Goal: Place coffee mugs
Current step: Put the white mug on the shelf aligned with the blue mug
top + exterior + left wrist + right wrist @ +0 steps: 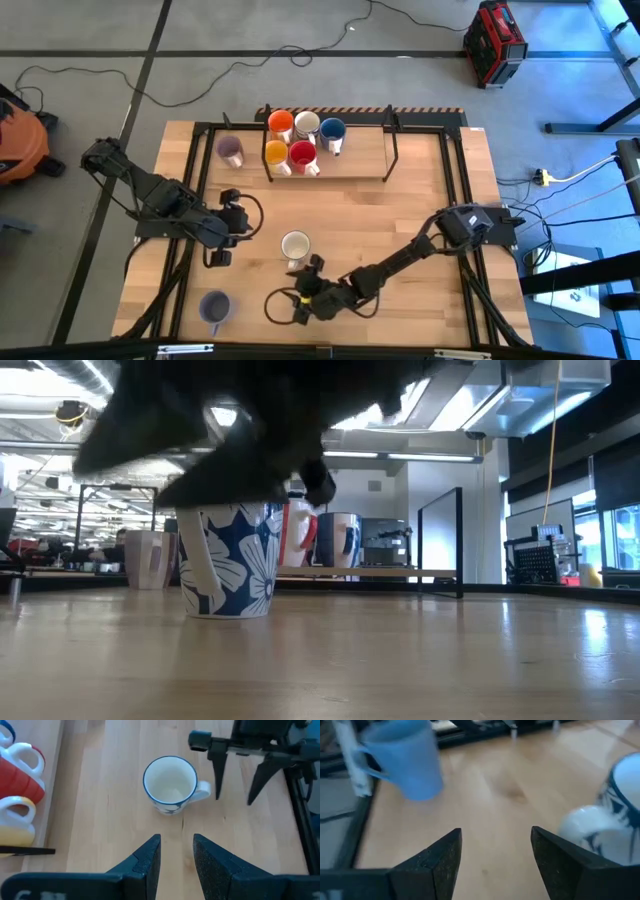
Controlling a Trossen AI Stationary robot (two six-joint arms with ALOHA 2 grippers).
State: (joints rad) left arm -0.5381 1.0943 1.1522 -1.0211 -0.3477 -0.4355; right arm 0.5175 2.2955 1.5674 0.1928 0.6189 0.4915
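You've got a glossy white mug w/ blue flower print [295, 245] upright mid pale wood-plank tabletop [400, 210], handle toward your right claw [306, 287], which sits just beside it, dark fingers spread wide, empty. Left claw [228, 238] nearby, narrow gap, empty. Five glossy mugs [300, 140] cluster on the back tray.

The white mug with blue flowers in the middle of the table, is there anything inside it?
Empty. The left wrist view looks down into the white mug and shows only its bare pale inside.
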